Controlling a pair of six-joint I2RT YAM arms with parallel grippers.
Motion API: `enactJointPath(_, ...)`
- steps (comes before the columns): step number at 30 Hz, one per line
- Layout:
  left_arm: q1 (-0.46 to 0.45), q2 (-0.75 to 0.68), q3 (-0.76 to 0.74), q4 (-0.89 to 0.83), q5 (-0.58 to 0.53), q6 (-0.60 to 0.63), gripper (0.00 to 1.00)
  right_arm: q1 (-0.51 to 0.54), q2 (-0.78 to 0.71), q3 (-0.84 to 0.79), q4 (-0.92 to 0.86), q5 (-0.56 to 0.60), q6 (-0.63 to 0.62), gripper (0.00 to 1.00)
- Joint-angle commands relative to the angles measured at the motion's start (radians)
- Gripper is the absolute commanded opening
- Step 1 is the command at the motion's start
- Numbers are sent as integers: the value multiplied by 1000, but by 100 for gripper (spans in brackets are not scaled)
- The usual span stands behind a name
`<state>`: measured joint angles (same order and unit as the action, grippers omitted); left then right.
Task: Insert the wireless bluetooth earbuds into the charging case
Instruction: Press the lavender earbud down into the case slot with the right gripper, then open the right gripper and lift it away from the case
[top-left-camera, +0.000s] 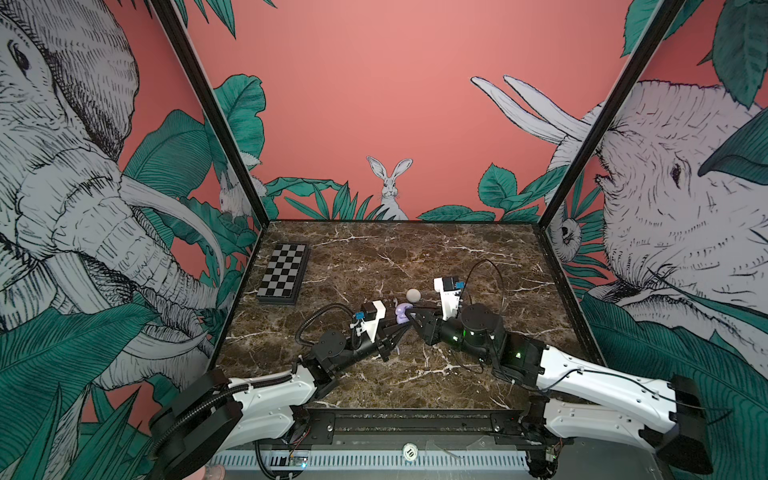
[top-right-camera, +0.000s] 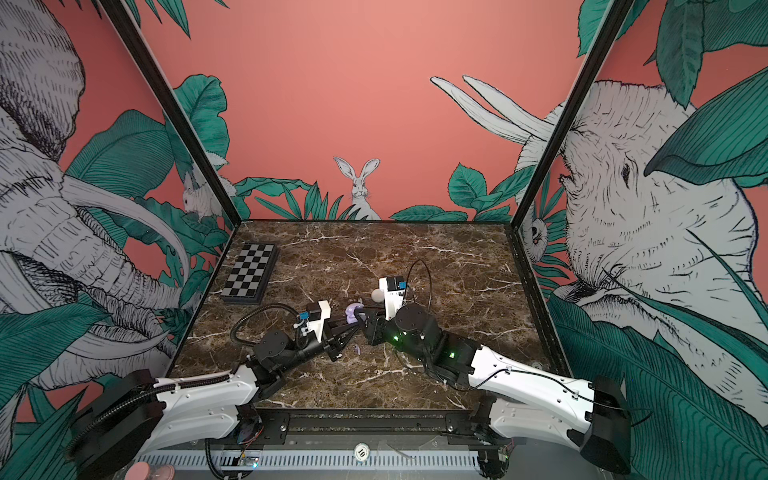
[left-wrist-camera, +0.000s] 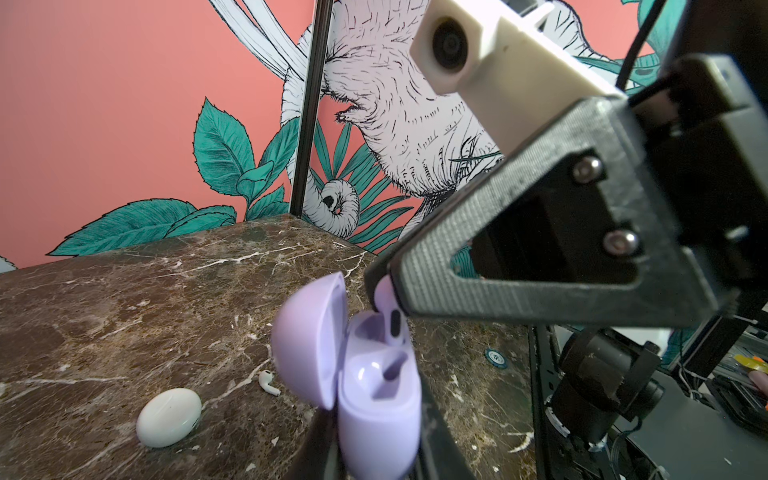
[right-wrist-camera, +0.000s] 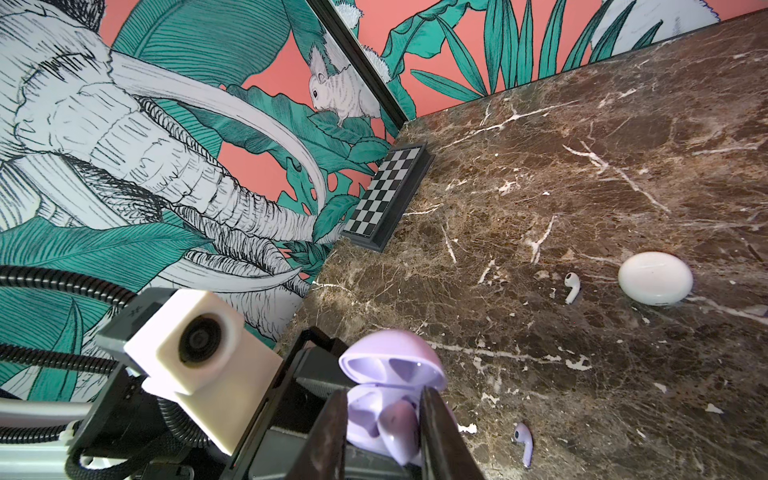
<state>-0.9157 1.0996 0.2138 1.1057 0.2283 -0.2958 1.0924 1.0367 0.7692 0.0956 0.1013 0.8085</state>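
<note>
Glossy lilac plastic case (left-wrist-camera: 376, 399), veined polished marble-look tabletop (left-wrist-camera: 124, 316).

Overhead stereo pair; wrist cameras perhaps facing.

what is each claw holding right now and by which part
The left claw is shut on the open lilac case, gripping its lower body. The right claw has a lilac earbud between its fingers by the head, stem down at a case slot.

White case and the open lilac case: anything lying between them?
Yes. A white earbud lies on the marble between the closed white case and the open lilac case. It touches neither. Both wrist views show it.
</note>
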Motion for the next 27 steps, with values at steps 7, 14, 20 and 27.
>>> enactJointPath(7, -3, -8, 32, 94, 22, -13, 0, 9, -7, -16, -26, 10, -8, 33)
enactJointPath(14, -3, -7, 33, 94, 25, -15, 0, 10, -10, -9, -37, 15, -15, 36)
enactJointPath(20, -3, -8, 36, 88, 30, -15, 0, 9, -18, 2, -49, 19, -24, 38)
enactJointPath(27, -3, 1, 45, 87, 37, -14, 0, 10, -27, 16, -68, 32, -37, 43)
